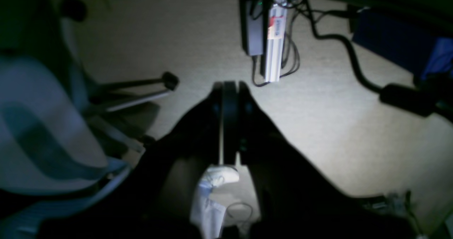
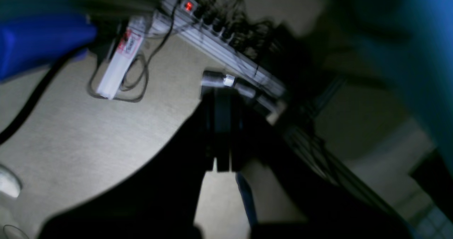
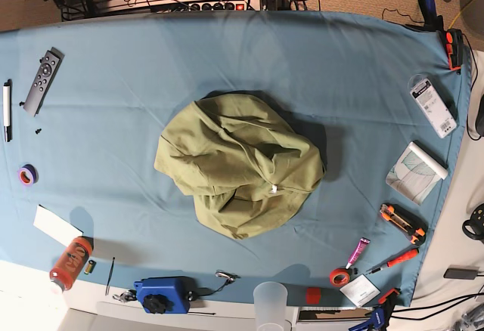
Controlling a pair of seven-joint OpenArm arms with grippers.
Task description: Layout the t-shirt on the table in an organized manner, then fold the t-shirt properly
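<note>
**Inspector:** Where does the garment lie?

**Onlooker:** The t-shirt (image 3: 238,165) sits crumpled in a heap at the middle of the counter (image 3: 113,104), not yet spread. No long axis can be read from that bundle.

**Inspector:** And the pincers?

**Onlooker:** The left pincer (image 1: 230,90) is closed on nothing; the right pincer (image 2: 222,101) likewise, jaws together and empty. Both hang over the floor, clear of the counter, so the shirt is well apart from either. Both pincers' tips show at the top edge overhead; I cannot tell which is nearer.
</note>
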